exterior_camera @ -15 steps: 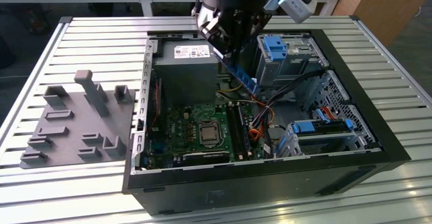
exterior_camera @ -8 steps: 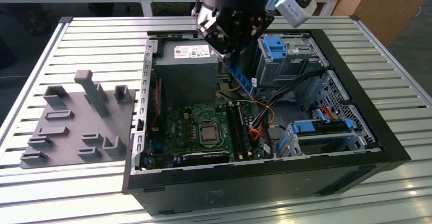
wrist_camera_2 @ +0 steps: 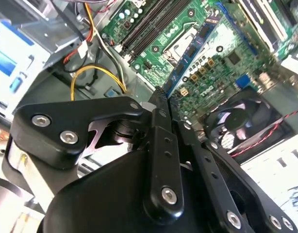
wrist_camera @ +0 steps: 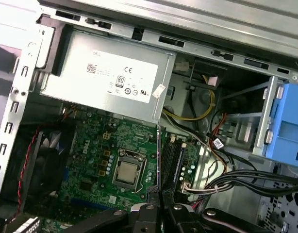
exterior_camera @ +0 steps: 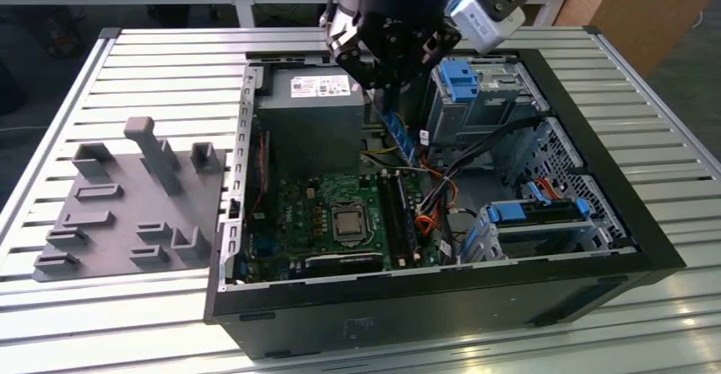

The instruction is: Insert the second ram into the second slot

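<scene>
Claw [exterior_camera: 387, 87] clamped on ram stick [exterior_camera: 398, 129]; second wrist view shows its chips [wrist_camera_2: 193, 48], exterior view its slant; long axis down from claw

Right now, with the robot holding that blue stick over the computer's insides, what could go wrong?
The fingers pinch the thin blue ram stick near one end, so it might twist or slip when pressed. It hangs tilted above the long black memory slots, so it could meet them crooked and jam. A yellow cable loops close by and might snag.
</scene>
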